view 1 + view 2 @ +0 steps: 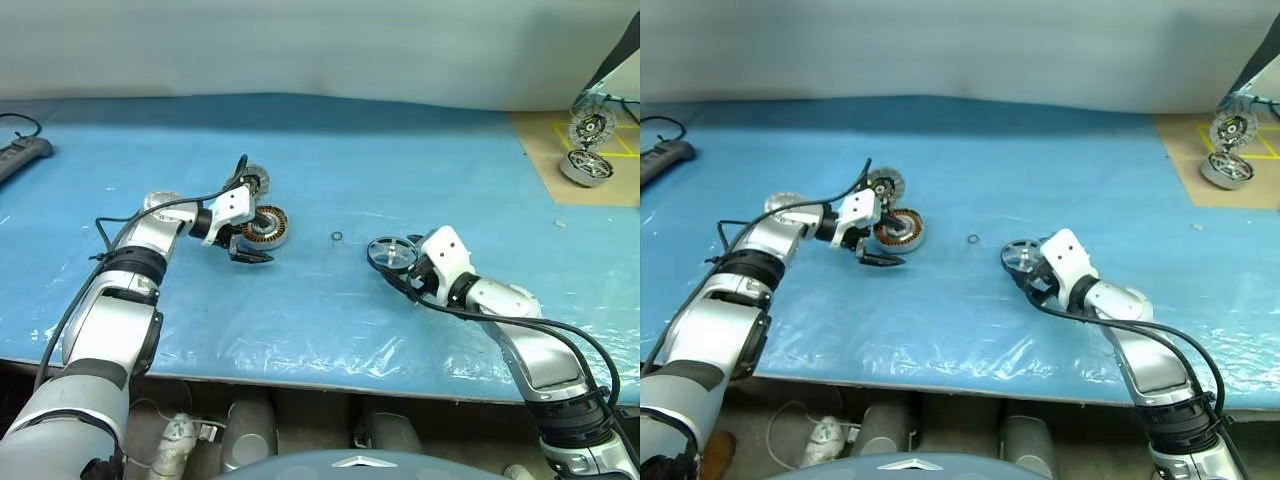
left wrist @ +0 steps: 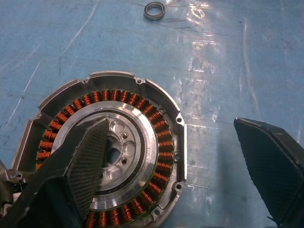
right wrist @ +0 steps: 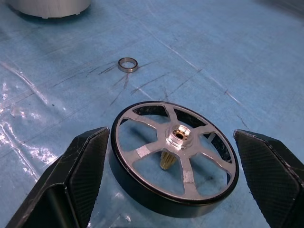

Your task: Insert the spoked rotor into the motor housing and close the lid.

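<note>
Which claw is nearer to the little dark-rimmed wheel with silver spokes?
The right claw: its fingers hold the dark-rimmed spoked wheel. The left claw is across the blue mat at the copper-wound housing.

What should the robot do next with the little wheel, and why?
Probably carry the spoked rotor to the motor housing with the right pincer. Its fingers already hold the rim, and the rotor is up above the blue mat, away from the motor housing.

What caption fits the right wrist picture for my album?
Right gripper holding the spoked rotor above blue sheet, small ring beyond.
</note>
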Available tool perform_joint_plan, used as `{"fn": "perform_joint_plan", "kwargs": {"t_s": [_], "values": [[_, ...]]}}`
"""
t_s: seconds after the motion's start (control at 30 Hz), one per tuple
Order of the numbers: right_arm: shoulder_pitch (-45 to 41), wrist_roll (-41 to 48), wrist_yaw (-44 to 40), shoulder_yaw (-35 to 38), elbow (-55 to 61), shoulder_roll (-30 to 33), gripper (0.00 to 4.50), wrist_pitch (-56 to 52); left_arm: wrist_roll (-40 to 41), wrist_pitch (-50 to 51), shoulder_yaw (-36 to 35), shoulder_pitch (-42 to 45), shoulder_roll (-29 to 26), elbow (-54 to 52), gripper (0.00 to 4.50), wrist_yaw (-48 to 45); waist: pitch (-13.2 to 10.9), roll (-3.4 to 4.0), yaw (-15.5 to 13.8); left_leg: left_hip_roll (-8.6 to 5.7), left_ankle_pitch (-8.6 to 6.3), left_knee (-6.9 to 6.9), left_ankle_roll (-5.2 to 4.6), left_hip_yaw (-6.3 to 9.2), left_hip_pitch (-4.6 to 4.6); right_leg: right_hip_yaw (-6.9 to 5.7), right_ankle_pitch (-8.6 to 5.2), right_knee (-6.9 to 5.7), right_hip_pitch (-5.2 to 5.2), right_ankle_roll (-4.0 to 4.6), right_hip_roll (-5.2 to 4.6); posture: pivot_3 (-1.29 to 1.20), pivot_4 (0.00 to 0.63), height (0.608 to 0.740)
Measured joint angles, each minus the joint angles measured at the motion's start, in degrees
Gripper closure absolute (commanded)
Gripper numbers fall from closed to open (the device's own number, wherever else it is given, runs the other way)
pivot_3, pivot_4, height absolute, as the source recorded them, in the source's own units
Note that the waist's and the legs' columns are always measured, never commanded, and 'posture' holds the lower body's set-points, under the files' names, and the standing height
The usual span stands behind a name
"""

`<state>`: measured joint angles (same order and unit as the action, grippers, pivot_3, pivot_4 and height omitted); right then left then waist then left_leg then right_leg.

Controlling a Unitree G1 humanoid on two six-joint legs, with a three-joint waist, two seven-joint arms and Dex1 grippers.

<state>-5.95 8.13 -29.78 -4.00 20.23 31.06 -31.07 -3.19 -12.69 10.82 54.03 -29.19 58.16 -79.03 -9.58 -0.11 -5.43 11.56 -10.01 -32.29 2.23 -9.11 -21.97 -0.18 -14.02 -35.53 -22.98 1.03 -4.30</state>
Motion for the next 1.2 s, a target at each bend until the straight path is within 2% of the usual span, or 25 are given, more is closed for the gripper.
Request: {"fn": "perform_joint_plan", "kwargs": {"t_s": [0.13, 0.5, 0.67, 0.9, 1.03, 1.2], "values": [[0.18, 0.09, 0.22, 0.43, 0.00, -0.51, 0.03, 0.03, 2.29, 3.73, -1.77, 0.34, -0.01, 0.30, 0.00, -2.54, -0.01, -0.01, -0.05, -0.03, 0.00, 0.01, 0.00, 0.00, -0.04, -0.02, 0.00, 0.00, -0.03, 0.00, 0.01, 0.00, 0.150, 0.740], [0.21, 0.04, 0.75, 0.81, -0.27, -0.93, 0.03, 0.11, 3.13, 3.38, -2.54, -0.18, -1.22, 0.24, 0.00, -4.69, -0.01, -0.01, -0.21, -0.02, 0.00, 0.05, 0.00, 0.01, -0.07, -0.07, 0.01, 0.04, -0.03, -0.02, -0.01, 0.00, 0.150, 0.740], [0.22, 0.01, 0.72, 0.81, -0.44, -0.93, 0.03, 0.13, 1.40, -0.50, -1.49, -1.36, -1.29, -0.04, 0.00, -3.27, -0.01, -0.01, -0.21, 0.00, 0.00, 0.05, 0.00, 0.02, -0.05, -0.08, 0.02, 0.03, -0.01, -0.04, -0.01, 0.00, 0.150, 0.740], [0.22, 0.01, 0.77, 0.78, -0.46, -1.24, 0.03, 0.12, -3.85, -8.46, 1.82, -0.39, -1.68, 1.57, 0.00, 3.36, 0.00, -0.01, -0.14, 0.01, 0.00, 0.03, 0.00, 0.02, 0.07, -0.05, 0.02, 0.02, 0.09, -0.04, -0.02, 0.00, 0.150, 0.740], [0.55, 0.28, 0.52, 0.78, 0.04, -1.88, 0.03, -0.16, -4.64, -9.87, 2.41, -0.04, -0.98, 2.91, 0.00, 5.14, 0.01, 0.01, -0.10, 0.01, 0.00, 0.03, 0.00, 0.01, 0.18, 0.01, -0.04, 0.00, 0.17, 0.07, -0.01, 0.00, 0.150, 0.740], [2.06, 0.97, -2.04, 0.68, 4.64, 0.17, 0.03, -0.82, -4.66, -10.05, 2.51, 0.20, -0.32, 4.04, 0.00, 4.76, 0.01, 0.01, -0.16, 0.09, 0.00, 0.02, 0.00, 0.01, 0.36, 0.05, -0.05, 0.02, 0.37, 0.08, -0.03, 0.00, 0.150, 0.740]]}}
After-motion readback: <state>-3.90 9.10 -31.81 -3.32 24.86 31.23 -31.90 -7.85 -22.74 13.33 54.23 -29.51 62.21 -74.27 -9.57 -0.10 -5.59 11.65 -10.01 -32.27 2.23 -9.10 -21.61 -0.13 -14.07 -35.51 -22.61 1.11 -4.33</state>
